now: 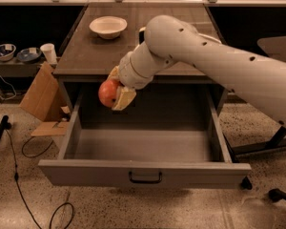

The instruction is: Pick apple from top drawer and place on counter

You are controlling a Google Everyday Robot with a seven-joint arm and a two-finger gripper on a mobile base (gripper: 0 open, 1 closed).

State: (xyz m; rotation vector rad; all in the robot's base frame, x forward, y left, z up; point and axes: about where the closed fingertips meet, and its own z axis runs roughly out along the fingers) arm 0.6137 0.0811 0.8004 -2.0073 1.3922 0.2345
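My gripper [115, 90] is shut on the red apple [107, 93], with a pale finger [124, 98] on its right side. It holds the apple in the air above the back left of the open top drawer [143, 168], just below the front edge of the counter [93, 54]. The drawer is pulled far out, its inside is bare, and its dark handle [145, 177] is at the centre of the front panel. My white arm [214, 61] reaches in from the right across the counter.
A white bowl [108, 26] stands at the back left of the counter. A cardboard box [40, 93] leans left of the cabinet, with a white cup [49, 53] and bowls [14, 53] on a low shelf behind. Cables lie on the floor at the left.
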